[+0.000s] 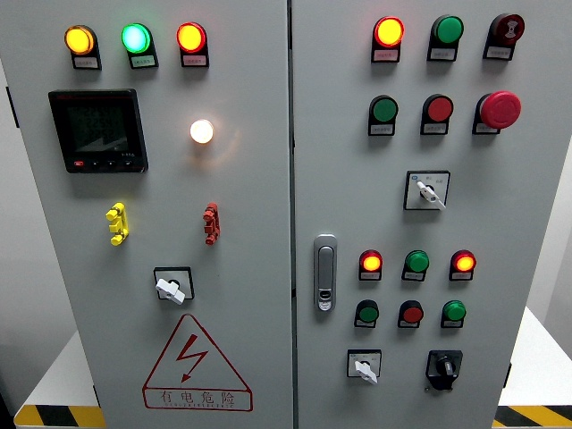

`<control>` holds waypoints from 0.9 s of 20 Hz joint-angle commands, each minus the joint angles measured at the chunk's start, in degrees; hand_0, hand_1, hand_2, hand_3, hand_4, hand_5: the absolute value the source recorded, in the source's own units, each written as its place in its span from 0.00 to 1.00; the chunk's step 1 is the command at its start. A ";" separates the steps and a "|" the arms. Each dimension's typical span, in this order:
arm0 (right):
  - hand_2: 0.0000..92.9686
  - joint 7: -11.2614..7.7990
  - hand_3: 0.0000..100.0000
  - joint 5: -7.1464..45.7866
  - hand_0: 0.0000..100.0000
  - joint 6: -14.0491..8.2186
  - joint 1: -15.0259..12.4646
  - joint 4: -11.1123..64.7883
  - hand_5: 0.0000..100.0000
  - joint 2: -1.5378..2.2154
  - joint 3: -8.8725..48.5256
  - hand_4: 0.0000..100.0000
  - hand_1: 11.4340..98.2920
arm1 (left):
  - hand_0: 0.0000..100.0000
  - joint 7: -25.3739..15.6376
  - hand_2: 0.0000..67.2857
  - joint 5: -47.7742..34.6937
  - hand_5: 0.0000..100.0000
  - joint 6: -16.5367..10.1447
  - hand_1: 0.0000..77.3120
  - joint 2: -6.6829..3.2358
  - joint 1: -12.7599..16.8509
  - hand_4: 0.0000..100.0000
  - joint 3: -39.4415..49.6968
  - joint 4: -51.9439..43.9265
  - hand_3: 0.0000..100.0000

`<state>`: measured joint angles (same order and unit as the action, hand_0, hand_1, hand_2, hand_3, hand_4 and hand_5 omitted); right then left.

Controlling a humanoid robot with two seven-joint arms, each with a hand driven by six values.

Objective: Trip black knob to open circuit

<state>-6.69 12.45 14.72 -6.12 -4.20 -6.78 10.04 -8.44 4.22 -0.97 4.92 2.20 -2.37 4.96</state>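
Black knob, white selector beside, unobstructed

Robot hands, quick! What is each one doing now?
Left robot hand: not in the picture, so cannot be told.
Right robot hand: not in the picture either.

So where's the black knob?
In the head view, the black knob sits low on the right door, right of a white switch, under a green button.

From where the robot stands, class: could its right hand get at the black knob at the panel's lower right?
Probably yes. Nothing covers the black knob; it stands clear of the white switch beside it. But neither hand is in view, so actual reach cannot be confirmed.
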 commanded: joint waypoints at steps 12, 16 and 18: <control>0.05 4.05 0.12 34.17 0.69 0.57 -1.61 2.71 0.13 -0.08 33.42 0.06 0.33 | 0.00 0.00 0.19 0.00 0.02 0.00 0.05 0.00 0.00 0.07 0.00 -0.04 0.21; 0.05 4.14 0.12 37.12 0.69 -0.04 -1.35 2.53 0.13 0.10 32.86 0.06 0.32 | 0.00 0.00 0.19 0.00 0.02 0.00 0.05 0.00 0.00 0.07 0.00 -0.04 0.21; 0.05 4.05 0.12 34.67 0.70 0.22 -0.65 2.79 0.12 0.10 32.50 0.06 0.32 | 0.00 0.00 0.19 0.00 0.02 0.00 0.05 0.00 0.00 0.07 0.00 -0.03 0.21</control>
<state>-2.56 48.84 14.83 -7.14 -1.62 -6.61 43.08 -8.44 4.22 -0.97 4.92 2.19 -2.36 4.95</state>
